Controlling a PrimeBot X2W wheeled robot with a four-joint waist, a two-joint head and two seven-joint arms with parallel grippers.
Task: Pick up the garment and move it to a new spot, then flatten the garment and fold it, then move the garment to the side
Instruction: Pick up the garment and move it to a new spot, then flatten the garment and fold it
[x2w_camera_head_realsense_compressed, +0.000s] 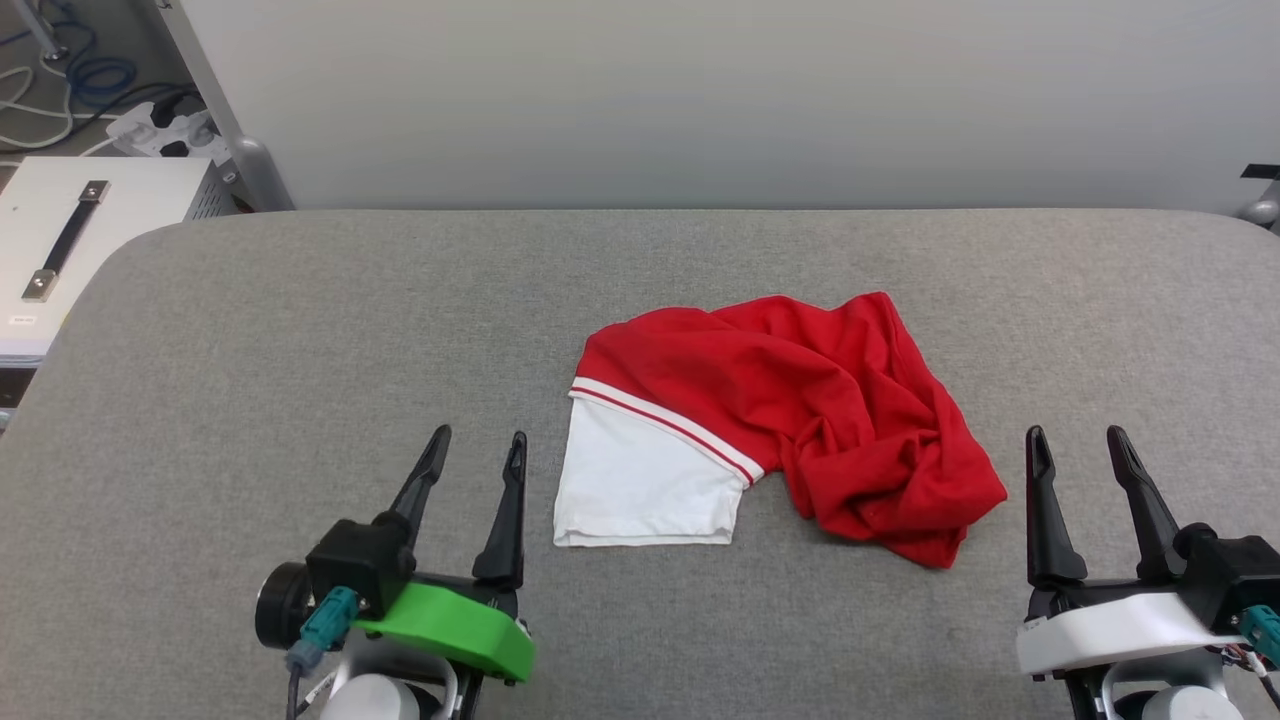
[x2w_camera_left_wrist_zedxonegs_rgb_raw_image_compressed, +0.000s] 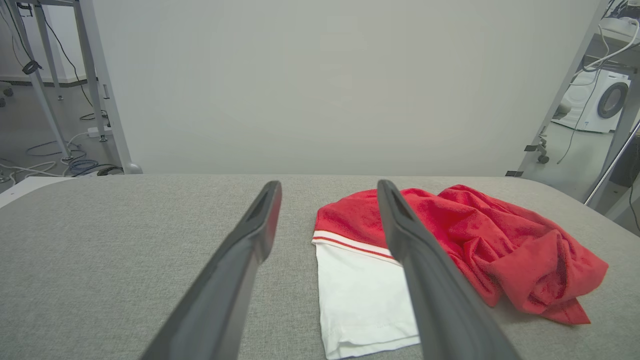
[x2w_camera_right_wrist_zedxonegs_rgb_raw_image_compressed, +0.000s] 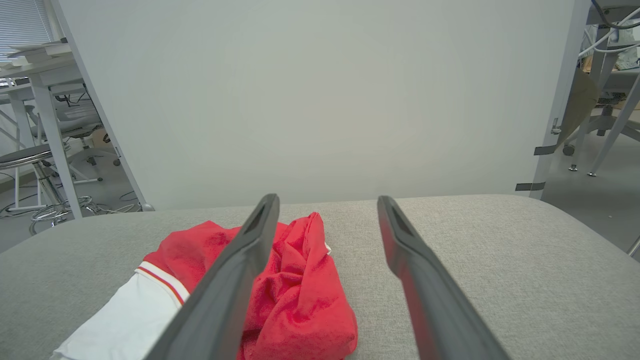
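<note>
- The grey padded table (x2w_camera_head_realsense_compressed: 250, 330) is offering wide bare surface to the left of the shirt and behind it. Either patch is looking like a fair new spot. I am judging the pick-up as not yet begun.
- The red T-shirt (x2w_camera_head_realsense_compressed: 850, 400) is lying crumpled near the middle of the table, a little toward the robot's right. It is sitting between the two grippers and touching neither, and no print is showing.
- Its red body (x2w_camera_head_realsense_compressed: 900, 500) is bunching into deep folds along the right and near edges. A grasp there is likely catching several layers at once, so pinching an outer edge is probably giving a cleaner lift.
- The white sleeve (x2w_camera_head_realsense_compressed: 640, 480) is lying flat on the left side, giving that arm a low, easy target. The fingers are best coming down astride its hem, not ploughing into the padding.
- The left gripper (x2w_camera_head_realsense_compressed: 478, 440), on its green mount, is hanging just beside the sleeve's near-left corner. Its fingers are spread wide and holding nothing.
- The right gripper (x2w_camera_head_realsense_compressed: 1075, 435) is hanging just beside the shirt's right bulge, its fingers likewise parted and empty.
- The red-and-white striped trim (x2w_camera_head_realsense_compressed: 665, 420) is marking where the sleeve meets the body. It is looking useful as a landmark for finding the shoulder later, when flattening.
</note>
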